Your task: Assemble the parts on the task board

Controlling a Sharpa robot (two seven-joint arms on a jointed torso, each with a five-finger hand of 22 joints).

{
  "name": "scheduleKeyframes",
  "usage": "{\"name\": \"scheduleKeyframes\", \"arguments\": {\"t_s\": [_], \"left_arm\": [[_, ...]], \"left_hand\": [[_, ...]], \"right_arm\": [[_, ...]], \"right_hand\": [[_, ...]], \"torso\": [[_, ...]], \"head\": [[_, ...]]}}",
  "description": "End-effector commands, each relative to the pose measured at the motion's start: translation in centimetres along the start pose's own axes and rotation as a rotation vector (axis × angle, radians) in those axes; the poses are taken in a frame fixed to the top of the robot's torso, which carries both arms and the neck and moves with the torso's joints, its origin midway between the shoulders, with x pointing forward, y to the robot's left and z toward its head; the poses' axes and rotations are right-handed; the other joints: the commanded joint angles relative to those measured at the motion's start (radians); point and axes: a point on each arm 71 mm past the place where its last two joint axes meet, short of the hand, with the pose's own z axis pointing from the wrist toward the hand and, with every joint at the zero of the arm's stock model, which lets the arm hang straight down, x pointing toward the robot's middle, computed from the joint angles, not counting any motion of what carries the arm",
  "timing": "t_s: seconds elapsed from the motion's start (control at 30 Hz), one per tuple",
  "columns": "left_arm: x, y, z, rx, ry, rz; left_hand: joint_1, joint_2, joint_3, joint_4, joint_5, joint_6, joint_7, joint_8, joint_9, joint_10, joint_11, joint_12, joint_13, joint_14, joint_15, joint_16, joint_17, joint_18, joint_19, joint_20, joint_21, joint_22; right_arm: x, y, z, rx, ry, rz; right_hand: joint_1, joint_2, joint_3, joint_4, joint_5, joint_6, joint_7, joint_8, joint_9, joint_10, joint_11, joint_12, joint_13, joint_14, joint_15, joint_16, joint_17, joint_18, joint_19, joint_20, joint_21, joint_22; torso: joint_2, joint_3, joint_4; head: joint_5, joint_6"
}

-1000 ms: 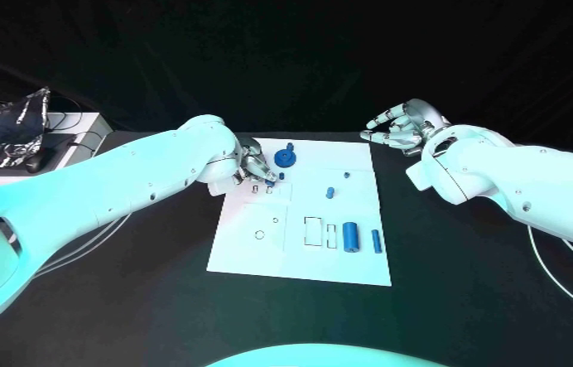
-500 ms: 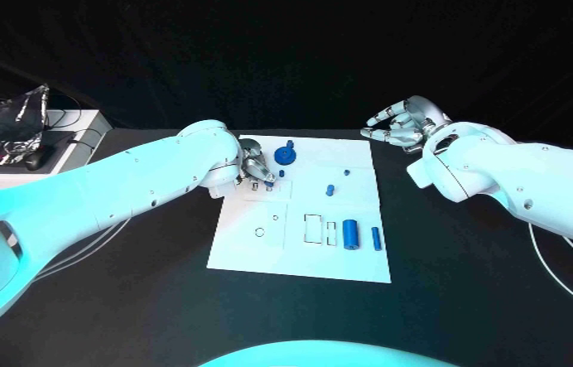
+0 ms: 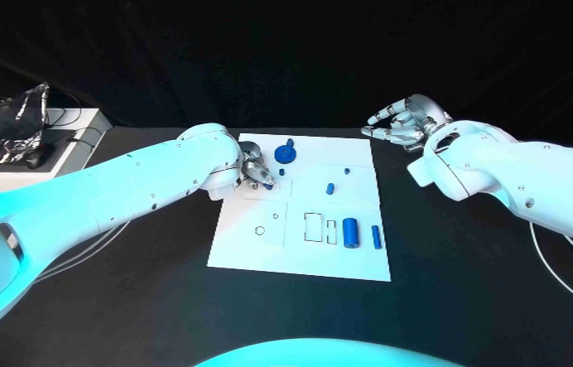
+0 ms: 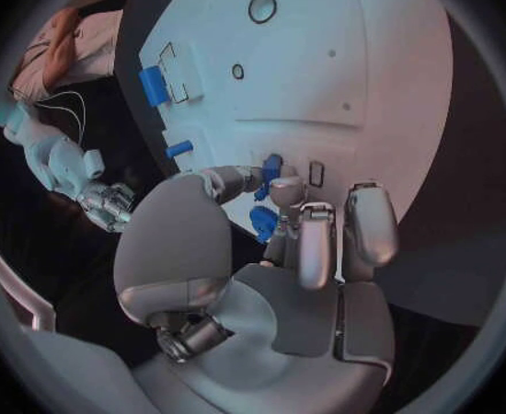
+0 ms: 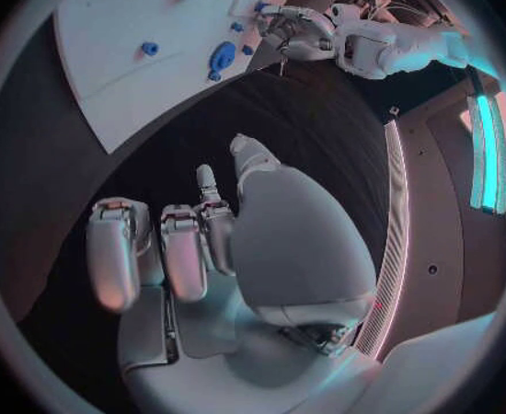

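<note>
The scene was dim, with a black background, while the white task board (image 3: 301, 210) and the two white arms were lit brightly from above and carried a cyan light. In the wrist views the fisheye lens bent the board's straight edges and darkened the rim of the circle, and a bright cyan light strip (image 5: 487, 147) glared at one side. The left robot hand (image 4: 288, 239) looked soft and slightly blurred near its camera, with pale highlights on its silver surfaces.

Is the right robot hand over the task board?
No, the right robot hand hovers over the black table beyond the task board corner.
</note>
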Motion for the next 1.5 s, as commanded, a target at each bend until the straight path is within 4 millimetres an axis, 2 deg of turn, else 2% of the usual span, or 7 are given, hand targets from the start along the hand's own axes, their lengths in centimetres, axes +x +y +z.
{"name": "scheduleKeyframes", "arguments": {"t_s": [0.03, 0.63, 1.03, 1.23, 1.5], "left_arm": [[0.21, 0.03, 0.03, -0.001, 0.001, 0.010], [0.21, 0.33, 0.01, -0.011, 0.000, 0.030], [0.35, -0.01, 0.02, -0.002, 0.005, 0.037], [0.57, -0.22, 0.08, 0.005, 0.023, 0.028], [0.85, -0.39, 0.12, 0.012, 0.044, 0.019]], "left_hand": [[0.000, 0.013, 0.162, -0.167, 0.007, 0.030, -0.023, 0.005, 0.119, -0.001, -0.002, -0.006, -0.001, 0.087, -0.006, 0.001, 0.206, -0.012, 0.006, 0.002, 0.006, 0.000], [-0.001, 0.013, 0.164, -0.168, 0.008, 0.032, -0.024, 0.003, 0.120, -0.003, -0.002, -0.011, -0.008, 0.087, -0.007, 0.002, 0.207, -0.012, 0.007, 0.001, 0.007, 0.002], [-0.001, 0.013, 0.164, -0.169, 0.007, 0.032, -0.024, 0.002, 0.121, -0.003, -0.003, -0.014, -0.010, 0.088, -0.007, 0.002, 0.207, -0.012, 0.007, 0.001, 0.007, 0.002], [-0.012, 0.006, 0.158, -0.166, 0.002, 0.035, -0.025, -0.002, 0.124, -0.003, -0.003, -0.025, -0.026, 0.087, -0.007, 0.002, 0.207, -0.013, 0.008, 0.001, 0.007, 0.002], [-0.049, -0.009, 0.116, -0.144, 0.000, 0.050, -0.040, -0.020, 0.133, 0.010, -0.013, -0.038, -0.044, 0.088, -0.014, 0.002, 0.210, -0.013, 0.010, -0.003, 0.004, 0.004]], "right_arm": [[0.02, 0.11, -0.03, -0.014, 0.006, -0.006], [-0.05, 0.03, -0.02, -0.012, 0.005, -0.007], [0.03, 0.05, 0.03, -0.013, 0.007, -0.008], [0.05, 0.05, 0.03, -0.013, 0.008, -0.008], [0.02, 0.03, 0.02, -0.013, 0.007, -0.007]], "right_hand": [[-0.013, -0.001, 0.007, 0.001, 0.006, -0.006, 0.002, 0.005, 0.001, -0.005, -0.003, -0.006, 0.130, 0.084, -0.008, -0.004, 0.179, 0.018, 0.049, -0.006, -0.004, 0.174], [-0.016, -0.001, 0.009, 0.001, 0.008, -0.009, 0.002, 0.009, 0.004, -0.006, -0.003, -0.007, 0.129, 0.084, -0.008, -0.004, 0.178, 0.018, 0.048, -0.006, -0.005, 0.173], [-0.018, -0.001, 0.010, 0.001, 0.008, -0.010, 0.002, 0.010, 0.005, -0.006, -0.003, -0.008, 0.128, 0.084, -0.008, -0.004, 0.177, 0.018, 0.048, -0.007, -0.005, 0.173], [-0.018, -0.001, 0.010, 0.001, 0.008, -0.010, 0.002, 0.010, 0.005, -0.006, -0.003, -0.008, 0.128, 0.084, -0.008, -0.004, 0.177, 0.018, 0.048, -0.007, -0.005, 0.173], [-0.018, -0.001, 0.010, 0.001, 0.008, -0.010, 0.002, 0.010, 0.005, -0.006, -0.003, -0.008, 0.128, 0.084, -0.008, -0.004, 0.177, 0.018, 0.048, -0.007, -0.005, 0.173]], "torso": [[0.000, 0.0000, -0.0004], [0.000, -0.0003, 0.0003], [0.001, 0.0009, 0.0004], [0.000, 0.0012, -0.0008], [-0.001, 0.0015, 0.0002]], "head": [[0.001, -0.002], [0.001, -0.004], [0.003, -0.008], [0.004, -0.010], [0.002, -0.014]]}}
